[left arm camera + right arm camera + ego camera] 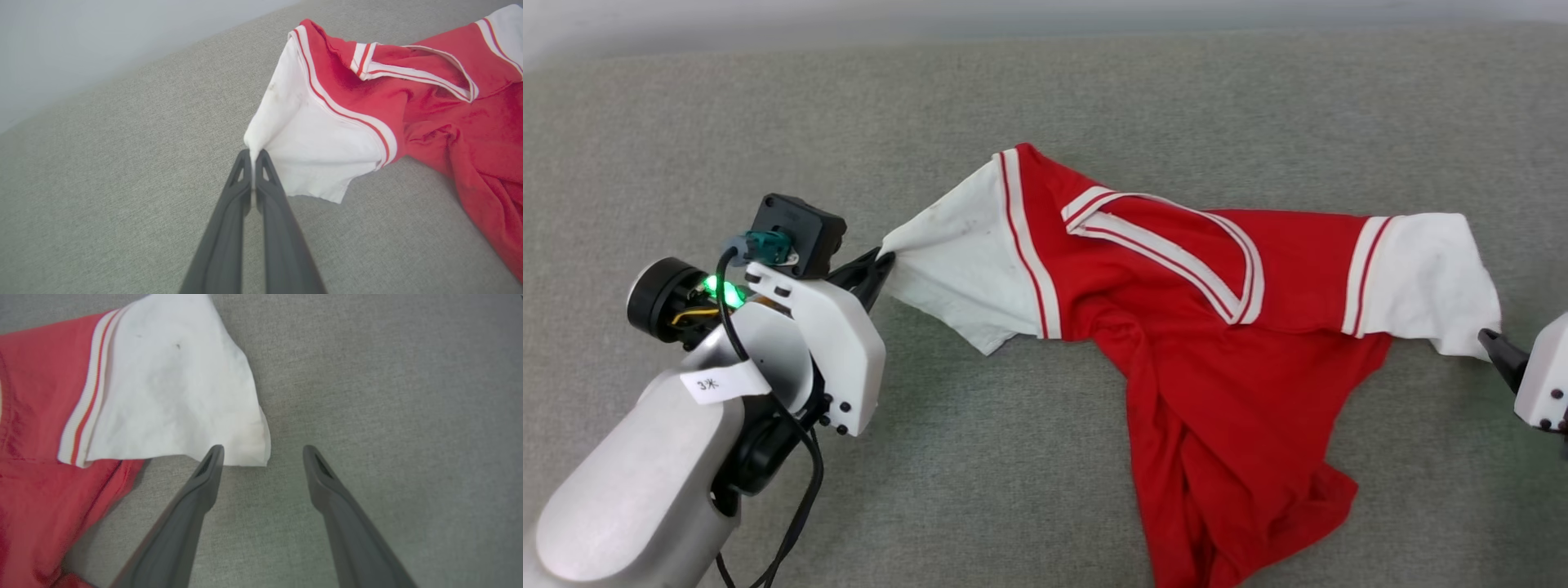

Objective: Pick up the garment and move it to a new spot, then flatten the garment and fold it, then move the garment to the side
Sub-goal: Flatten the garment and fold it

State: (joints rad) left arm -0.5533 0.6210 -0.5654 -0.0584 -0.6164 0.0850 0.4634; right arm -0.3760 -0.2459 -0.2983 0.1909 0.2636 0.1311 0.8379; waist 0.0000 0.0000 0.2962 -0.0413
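Left gripper: The left gripper (882, 260), two long dark fingers on a white arm, is pinched tight on the tip of the white left sleeve (956, 261). Only a tiny bit of cloth sits between the fingers.
Left risk: A hard tug could pull that small bit out, and the sleeve would drop.
Garment: The garment (1225, 359), a soft red T-shirt with white short sleeves and striped trim, lies stretched sideways on the grey woven cloth surface (1013, 457).
Middle: The striped collar (1168, 245) faces up. The red body below it is bunched and twisted.
Middle risk: Pulled from one side only, the whole shirt may slide and twist more, not go flat.
Right sleeve: The white right sleeve (1429, 278) lies on the surface, and nothing holds it.
Right gripper: The right gripper (263, 448) has its fingers wide apart and holds nothing. The sleeve's corner is just beside one finger.
Right risk: Closing here may catch only the very edge, or miss it.
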